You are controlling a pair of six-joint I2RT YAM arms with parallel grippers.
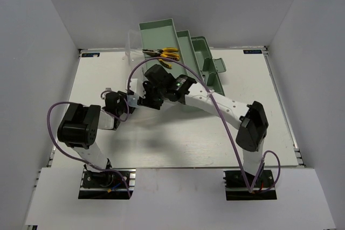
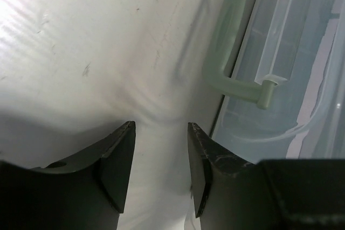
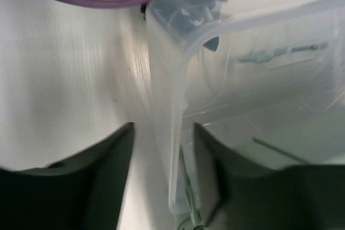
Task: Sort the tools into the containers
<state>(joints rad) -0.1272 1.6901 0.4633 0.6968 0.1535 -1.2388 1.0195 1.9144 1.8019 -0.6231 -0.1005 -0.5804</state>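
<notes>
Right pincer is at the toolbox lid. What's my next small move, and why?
Probably close the right pincer on the translucent lid. The lid's edge runs between the open jaws, with a gap showing on one side, so nothing is gripped yet. The left pincer is open over the table, holding nothing.

In the top view the right arm (image 1: 210, 98) covers the lower part of the toolbox (image 1: 161, 35) at frame centre, the yellow-handled pliers (image 1: 164, 53) are clearly visible in the toolbox, and the blurred right wrist view cuts the translucent lid (image 3: 259, 63) off at its right edge.
</notes>
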